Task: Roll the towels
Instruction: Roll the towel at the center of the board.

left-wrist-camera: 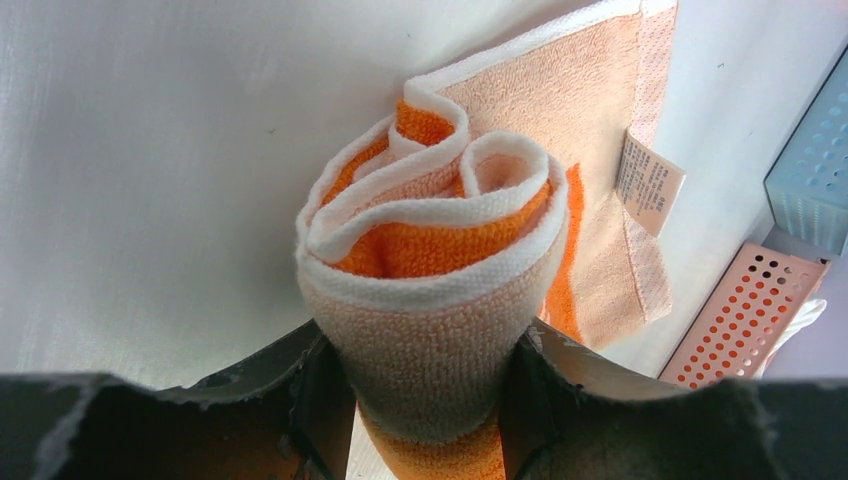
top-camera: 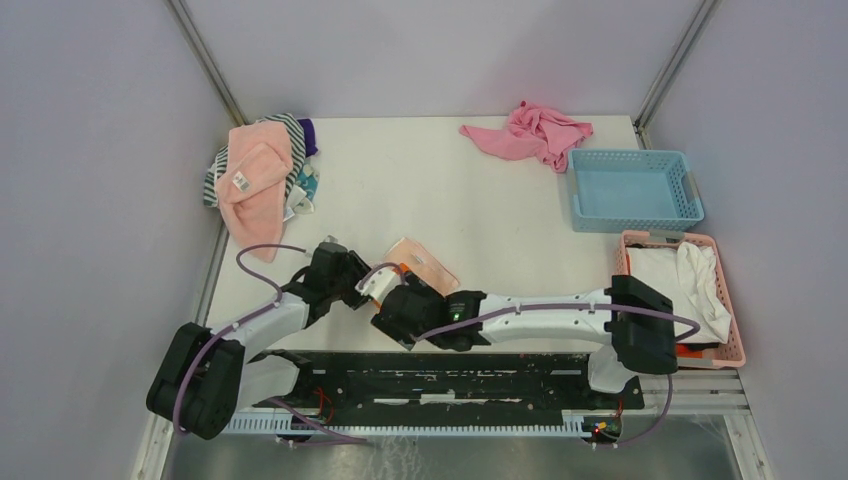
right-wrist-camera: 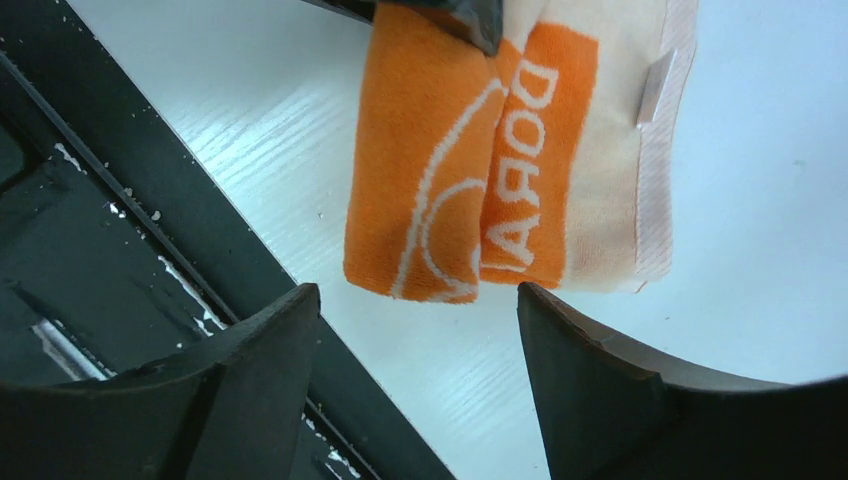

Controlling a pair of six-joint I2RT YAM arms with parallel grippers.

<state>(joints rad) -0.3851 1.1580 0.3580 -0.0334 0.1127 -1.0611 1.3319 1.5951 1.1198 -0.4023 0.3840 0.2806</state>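
Orange towel half rolled at near-centre of surface, tail flat. Left gripper clamps roll's end; right gripper hangs open above, empty. Pink towel lies far-left. Cloth soft, light, springy (likely unwinds if released): grip across roll's full thickness.

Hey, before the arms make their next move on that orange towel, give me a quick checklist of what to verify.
1. Left hand clamped on the rolled part of the orange towel: ok.
2. Right hand open, nothing between its jaws: ok.
3. Roll complete: not ok, a flat tail with the label lies on the table.
4. Roll tight: not ok, layers gape at the end.
5. Pale pink towel rolled: not ok, crumpled at the far left.
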